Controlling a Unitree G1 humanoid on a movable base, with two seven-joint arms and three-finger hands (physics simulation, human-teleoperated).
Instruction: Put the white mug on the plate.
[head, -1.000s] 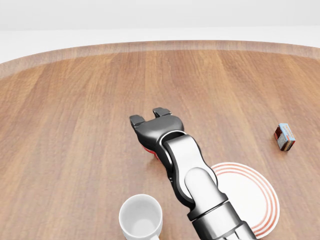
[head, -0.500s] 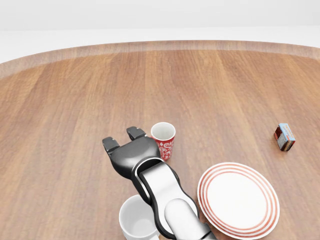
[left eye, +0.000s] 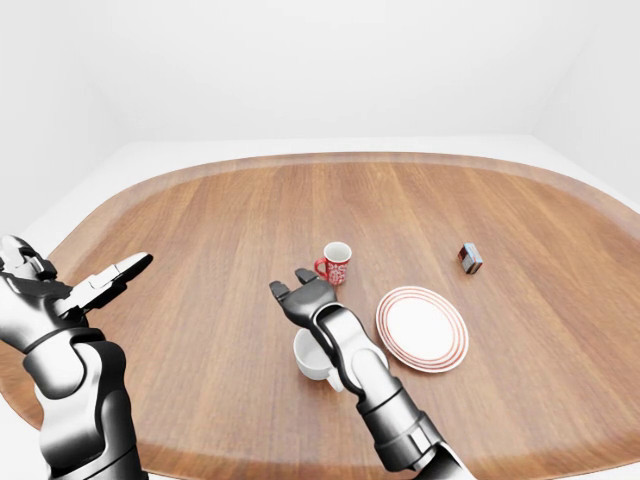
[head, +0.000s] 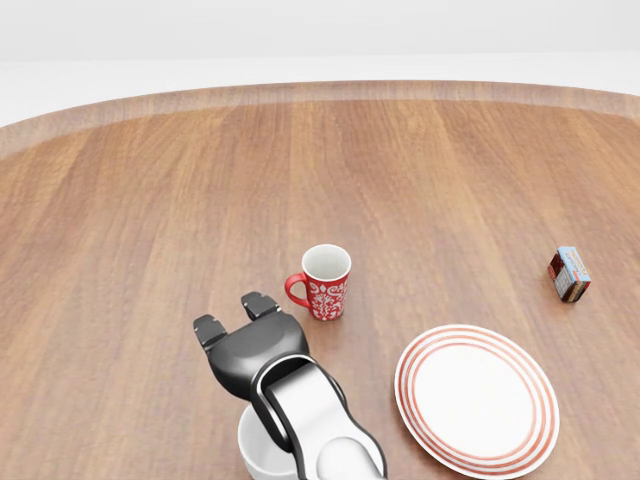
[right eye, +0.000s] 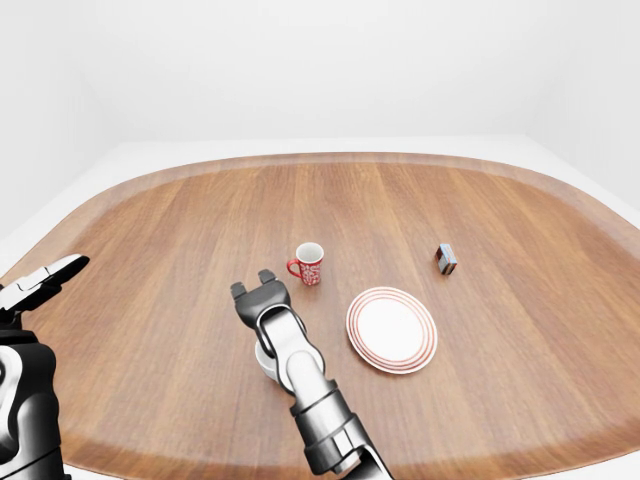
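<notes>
White ceramic mug (left eye: 312, 356) sits on brown wooden table (left eye: 220, 230), left of red-rimmed white plate (left eye: 422, 328), partly hidden under right hand (left eye: 300, 297). Right hand hovers above mug, fingers spread, gripping nothing. Left hand (left eye: 105, 282) raised at left, fingers apart.

A bare simulated room: plain white walls around one oval wooden table (left eye: 250, 220).
</notes>
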